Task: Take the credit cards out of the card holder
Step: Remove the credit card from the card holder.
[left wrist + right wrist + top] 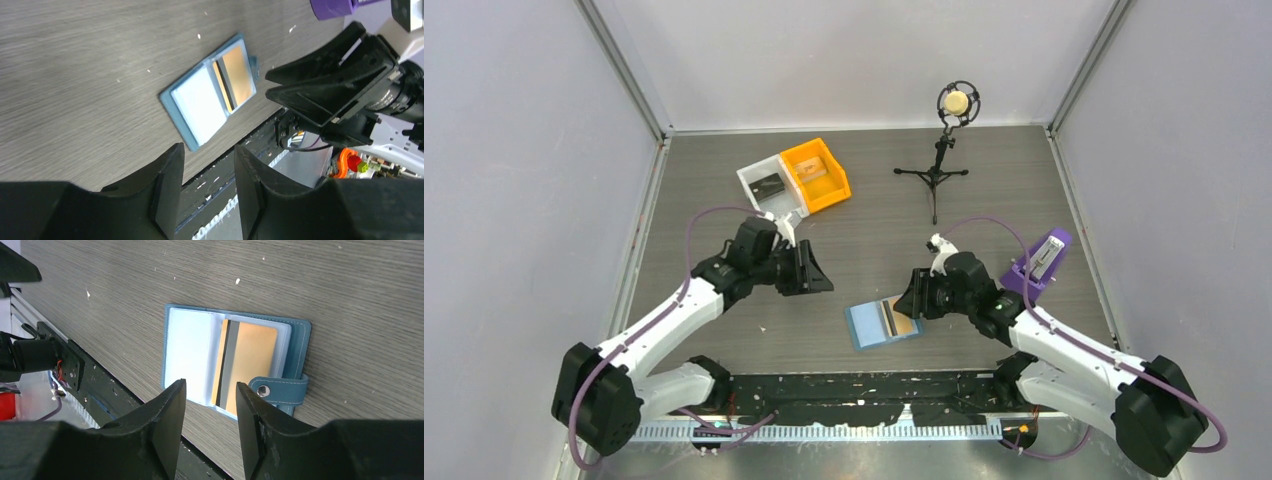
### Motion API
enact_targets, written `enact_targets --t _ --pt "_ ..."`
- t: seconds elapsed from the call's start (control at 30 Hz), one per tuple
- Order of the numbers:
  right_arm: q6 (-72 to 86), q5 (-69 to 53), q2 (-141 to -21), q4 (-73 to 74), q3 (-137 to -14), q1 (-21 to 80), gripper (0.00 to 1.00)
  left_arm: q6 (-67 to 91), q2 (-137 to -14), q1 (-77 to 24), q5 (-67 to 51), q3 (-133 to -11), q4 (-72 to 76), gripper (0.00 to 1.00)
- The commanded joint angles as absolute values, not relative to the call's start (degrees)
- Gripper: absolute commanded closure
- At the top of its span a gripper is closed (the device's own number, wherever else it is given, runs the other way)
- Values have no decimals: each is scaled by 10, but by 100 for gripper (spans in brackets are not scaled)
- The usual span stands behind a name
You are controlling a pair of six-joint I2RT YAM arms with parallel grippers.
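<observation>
Card holder open flat near front table edge, gold card tucked inside. Right gripper hovers over it, jaws spread, empty; left gripper likewise, off aside. Best bet: pinch card's exposed edge, slide out flat.

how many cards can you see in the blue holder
1. A gold card sits in the open card holder, in the pocket nearest its snap strap. Glare washes out the other pocket, and more cards may hide behind this one.

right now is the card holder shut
No, the holder lies spread open flat, with a gold card showing in one inner pocket.
</observation>
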State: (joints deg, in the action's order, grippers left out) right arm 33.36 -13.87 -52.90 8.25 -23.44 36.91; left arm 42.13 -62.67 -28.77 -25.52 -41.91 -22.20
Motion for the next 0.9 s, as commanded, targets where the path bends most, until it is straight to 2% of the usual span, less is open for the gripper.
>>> enact_targets --t 0.0,0.2,0.47,0.87 --pt "345 -156 -539 43 -236 373 52 469 -611 -344 -223 -395 -124 56" --pt "348 -148 -565 45 -230 379 47 505 -646 -427 -183 -373 -55 56" --pt "341 -110 -580 53 -211 380 42 524 -708 -474 -167 -383 -15 58" --pt "334 -107 -598 28 -183 381 46 566 -771 -502 -121 -378 41 58"
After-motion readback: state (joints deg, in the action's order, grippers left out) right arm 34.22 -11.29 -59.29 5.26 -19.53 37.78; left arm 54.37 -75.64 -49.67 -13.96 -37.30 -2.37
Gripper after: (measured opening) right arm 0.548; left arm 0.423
